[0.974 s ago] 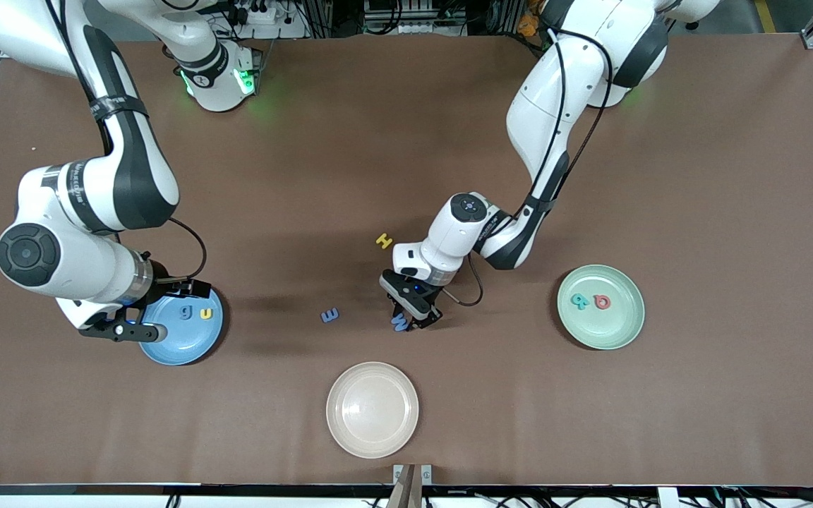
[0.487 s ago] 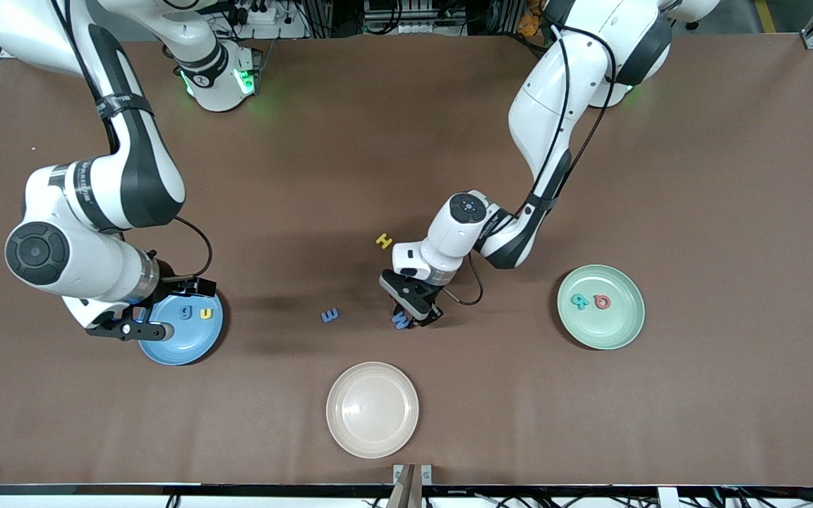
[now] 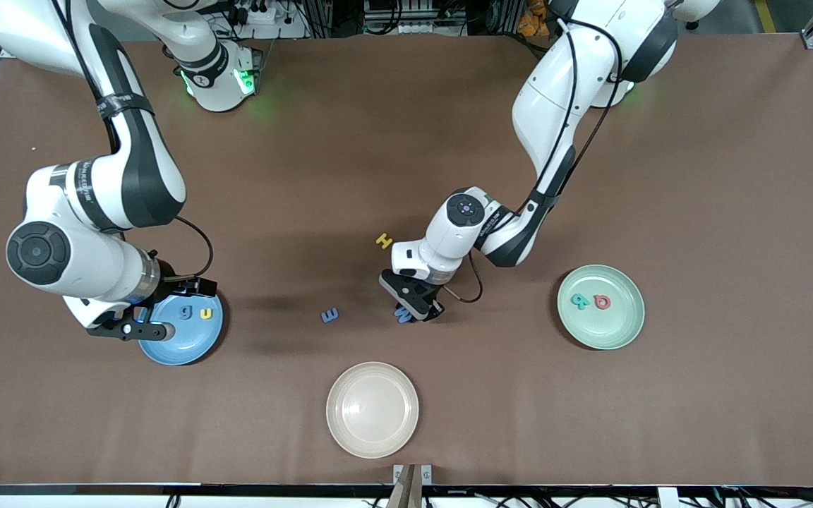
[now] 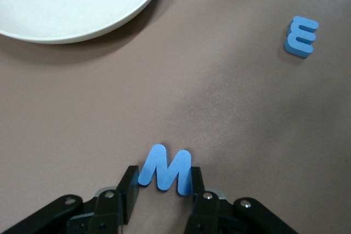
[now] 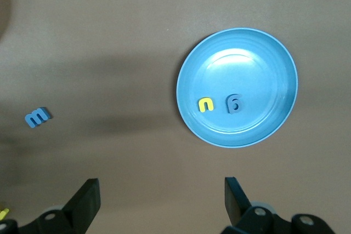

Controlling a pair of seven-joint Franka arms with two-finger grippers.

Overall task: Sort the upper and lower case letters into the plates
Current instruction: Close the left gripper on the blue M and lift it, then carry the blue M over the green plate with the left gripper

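One blue letter M (image 4: 165, 169), clamped between left gripper (image 4: 162, 190) fingers mid-table, green plate (image 3: 632, 328) toward its own arm's end; right gripper (image 5: 162, 193) waits, spread, over blue plate (image 5: 274, 58).

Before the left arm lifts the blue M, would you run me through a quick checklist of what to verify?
1. Left gripper closed on the blue M: ok.
2. M off the table: cannot tell.
3. Blue lowercase m apart from the M: ok.
4. Right gripper open, waiting over the blue plate's edge: ok.
5. Green plate has room beside its two letters: ok.
6. Yellow H apart from the left gripper: ok.
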